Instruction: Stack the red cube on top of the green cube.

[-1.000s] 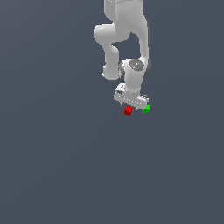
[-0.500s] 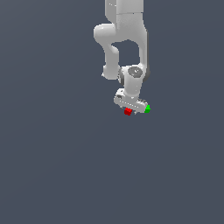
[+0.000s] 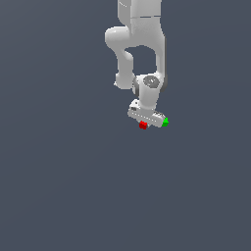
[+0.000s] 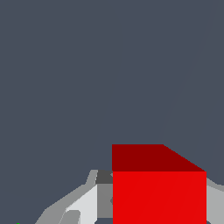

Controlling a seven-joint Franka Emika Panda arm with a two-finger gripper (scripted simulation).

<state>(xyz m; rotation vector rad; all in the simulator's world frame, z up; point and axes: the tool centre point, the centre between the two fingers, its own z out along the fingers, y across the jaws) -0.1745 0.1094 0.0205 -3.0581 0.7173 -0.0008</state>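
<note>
We saw the hand (image 3: 145,121) low over the grey surface (image 3: 73,186), clenched around the red cube (image 3: 143,125), which sat between its fingers (image 4: 83,205) in the wrist view. In the exterior view the green cube (image 3: 165,121) lay just beside the hand, toward that view's right, close to the red cube but apart from it.

No text, label, brand, number or sign can be read anywhere in the two views; every face shown is plain and unmarked.
</note>
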